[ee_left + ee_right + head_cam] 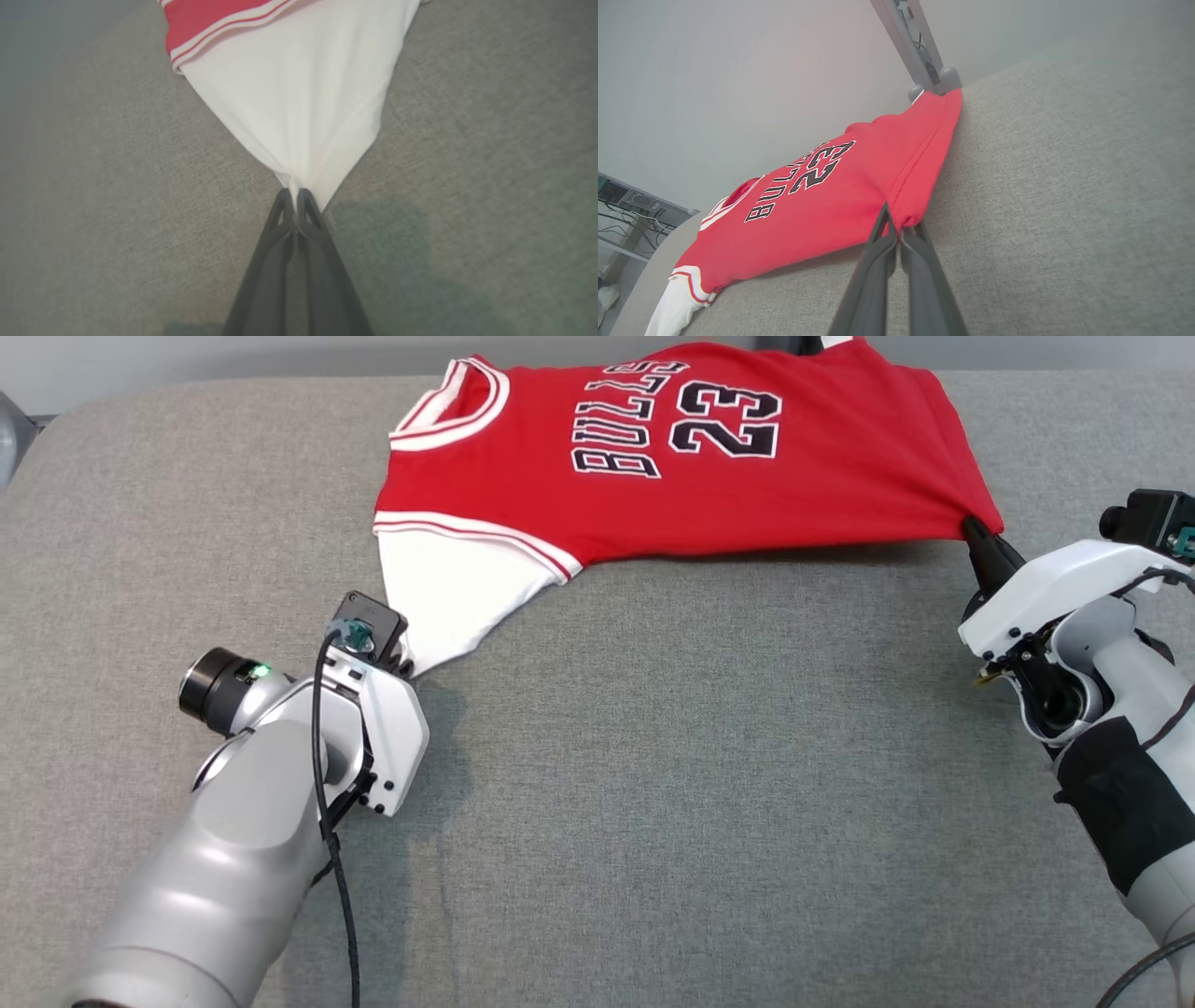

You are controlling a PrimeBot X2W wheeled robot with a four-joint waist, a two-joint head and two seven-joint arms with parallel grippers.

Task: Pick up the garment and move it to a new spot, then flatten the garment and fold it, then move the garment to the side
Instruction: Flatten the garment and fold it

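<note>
The jersey (653,476), red with "BULLS 23" in black letters and white trim, lies front up along the far edge of the grey cloth surface (653,784). Its collar points toward the left edge and its hem (920,177) toward the right. The near side of the jersey is stretched in a line between two held points. The white sleeve (448,607) narrows to a point toward the near left. The left pincer (295,198) is clamped on that tip, its fingers pressed together with white cloth bunched between them, low over the surface. The right pincer (978,534) is clamped on the near corner of the hem, where the red cloth gathers into a small knot between its fingers. The hem's far corner reaches the far edge of the surface, just beside a grey post (909,37)
</note>
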